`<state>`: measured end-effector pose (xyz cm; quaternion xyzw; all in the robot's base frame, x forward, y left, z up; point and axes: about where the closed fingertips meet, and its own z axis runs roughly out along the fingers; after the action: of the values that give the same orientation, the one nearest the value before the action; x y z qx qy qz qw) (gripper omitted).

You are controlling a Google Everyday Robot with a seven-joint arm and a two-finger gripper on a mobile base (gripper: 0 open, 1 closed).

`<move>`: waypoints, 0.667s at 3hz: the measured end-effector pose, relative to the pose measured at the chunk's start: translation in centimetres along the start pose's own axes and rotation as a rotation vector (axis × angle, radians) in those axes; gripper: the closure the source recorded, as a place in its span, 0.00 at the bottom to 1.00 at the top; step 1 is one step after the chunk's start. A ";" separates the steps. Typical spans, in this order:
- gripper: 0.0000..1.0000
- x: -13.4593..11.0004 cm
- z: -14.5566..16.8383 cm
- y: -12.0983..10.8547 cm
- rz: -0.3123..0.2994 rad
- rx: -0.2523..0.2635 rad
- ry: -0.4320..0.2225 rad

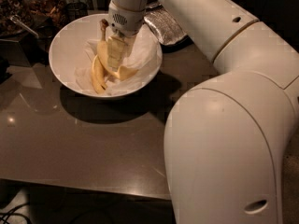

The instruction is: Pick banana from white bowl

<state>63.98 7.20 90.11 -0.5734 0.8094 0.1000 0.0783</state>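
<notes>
The white bowl (65, 41) stands on the dark table at the upper left, lined with crumpled white paper. Two yellow bananas lie in it. The banana (125, 72) with the long dark-brown stem runs from the bowl's far side down to its right. A shorter, thinner banana (96, 76) lies to its left. My gripper (115, 55) reaches down into the bowl from above and hovers just above the middle of the longer banana, hiding that part of it.
A crinkled foil tray (166, 24) lies behind the bowl to the right. Dark containers and clutter (32, 8) stand at the back left. My large white arm (224, 125) fills the right half of the view. The grey tabletop (84, 143) spreads in front.
</notes>
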 end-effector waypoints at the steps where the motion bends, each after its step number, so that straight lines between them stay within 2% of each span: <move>1: 0.42 0.2 1.6 -0.3 0.029 -0.022 0.020; 2: 0.44 0.5 3.1 -0.6 0.051 -0.045 0.043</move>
<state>64.40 7.33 86.99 -0.5563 0.8227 0.1075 0.0454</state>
